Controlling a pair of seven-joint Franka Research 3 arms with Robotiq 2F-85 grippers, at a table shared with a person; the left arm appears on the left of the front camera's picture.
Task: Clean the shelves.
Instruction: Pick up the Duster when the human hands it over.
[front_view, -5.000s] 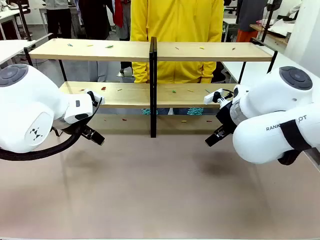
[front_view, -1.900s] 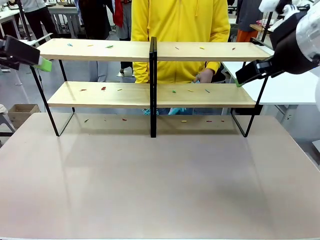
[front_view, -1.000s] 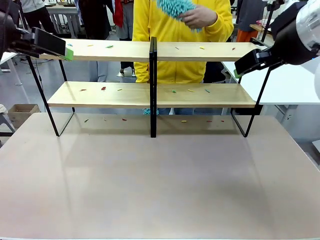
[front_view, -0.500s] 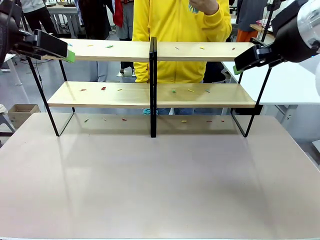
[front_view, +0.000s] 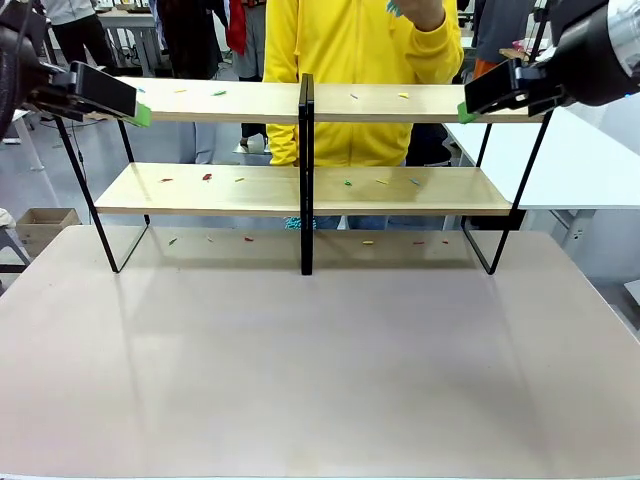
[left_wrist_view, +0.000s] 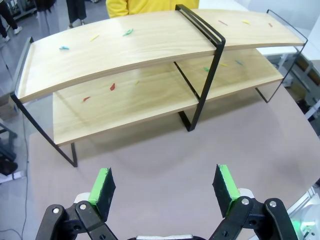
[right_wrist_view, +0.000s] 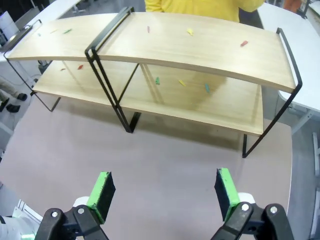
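Left tool (left_wrist_view: 164, 186) above shelves' (front_view: 400, 103) left end, right tool (right_wrist_view: 162, 192) above right end; both released, empty. Long axis spans tool to tool. Scraps (front_view: 207, 177), possibly paper, on both tiers.

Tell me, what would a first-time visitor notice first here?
The long wooden shelves across the far side of the table, both boards dotted with small coloured scraps. A person in a yellow top stands right behind them, and the left gripper and right gripper hang open at either end.
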